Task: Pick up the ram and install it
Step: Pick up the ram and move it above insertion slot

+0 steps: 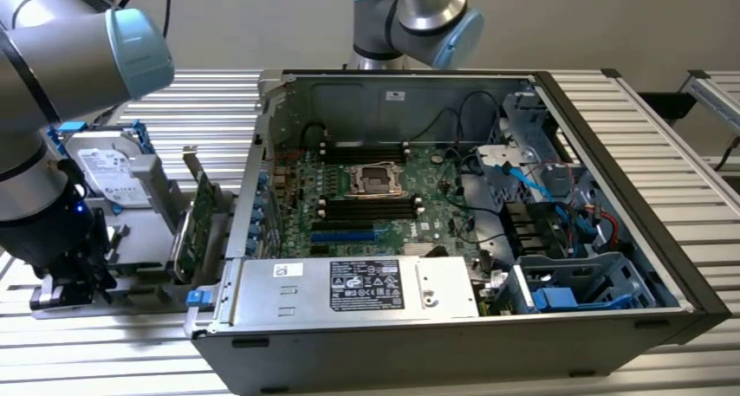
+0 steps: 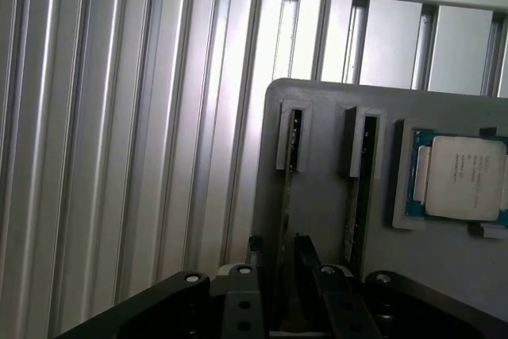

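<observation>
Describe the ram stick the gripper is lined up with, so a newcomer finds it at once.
Start at the grey holder plate on the ribbed aluminium table. The ram stands edge-on in the slot farther from the silver-capped processor, in line with the open gripper. Its twin sits nearer the processor.

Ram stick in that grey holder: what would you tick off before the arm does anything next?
1. Long thin ram stick seated on edge in the grey plastic holder: ok.
2. Black gripper straddling that stick, one finger each side: ok.
3. Jaws open, stick not clamped: ok.
4. Dark metal computer case open, green motherboard exposed: ok.
5. Black memory slots free of obstruction: cannot tell.
</observation>
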